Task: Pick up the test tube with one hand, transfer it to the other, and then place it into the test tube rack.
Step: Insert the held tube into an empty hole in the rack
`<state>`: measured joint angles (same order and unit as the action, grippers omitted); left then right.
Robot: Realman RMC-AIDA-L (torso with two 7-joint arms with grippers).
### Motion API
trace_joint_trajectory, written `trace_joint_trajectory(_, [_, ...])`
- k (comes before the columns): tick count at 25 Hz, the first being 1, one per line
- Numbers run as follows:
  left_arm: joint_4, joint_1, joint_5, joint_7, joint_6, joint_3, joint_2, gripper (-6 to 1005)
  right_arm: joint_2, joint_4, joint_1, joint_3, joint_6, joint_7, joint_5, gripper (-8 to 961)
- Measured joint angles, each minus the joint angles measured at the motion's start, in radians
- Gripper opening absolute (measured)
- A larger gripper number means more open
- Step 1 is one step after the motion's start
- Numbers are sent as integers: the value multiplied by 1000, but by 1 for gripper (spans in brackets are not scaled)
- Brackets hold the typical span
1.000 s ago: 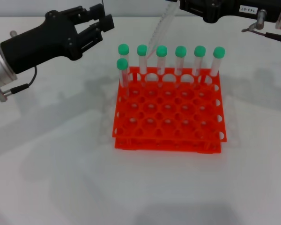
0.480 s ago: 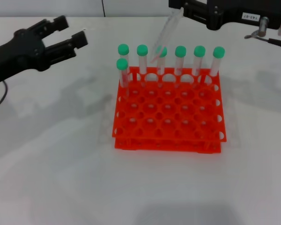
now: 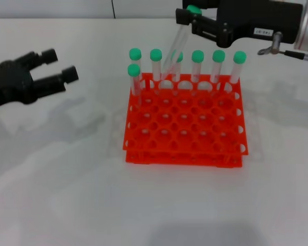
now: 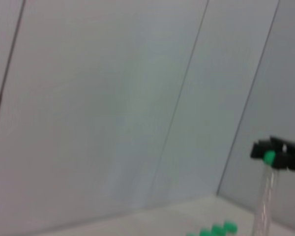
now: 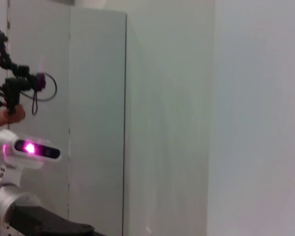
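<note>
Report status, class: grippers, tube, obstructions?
Right gripper shut on test tube, tilted over rack rear row. Left gripper open, off left. Seven racked tubes crowd the drop.

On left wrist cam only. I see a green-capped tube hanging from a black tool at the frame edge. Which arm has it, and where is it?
Observer: The right tool is shut on the test tube at its cap end. It is tilted, with its lower end by the back row of the test tube rack.
Operator: Seated in a hole?
Observer: Not visibly. Its lower end overlaps the back-row tubes, so I cannot tell which hole it is over.
Operator: And my own arm?
Observer: The left tool is open and empty, above the table off the rack's left side.
</note>
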<state>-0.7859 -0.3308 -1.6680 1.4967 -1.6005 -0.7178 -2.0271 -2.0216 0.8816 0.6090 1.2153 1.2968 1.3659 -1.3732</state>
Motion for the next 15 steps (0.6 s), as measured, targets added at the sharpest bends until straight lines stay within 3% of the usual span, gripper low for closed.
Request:
trace_joint_trajectory(9, [-37,2,-169,-10,-29,3,27,892,-3,1,5,148,-126,-82,53,281])
trace_joint_trajectory(15, [-36,4,-188,-30,-41,6,49,892,-3,46,-9,231,-202,-124,75,281])
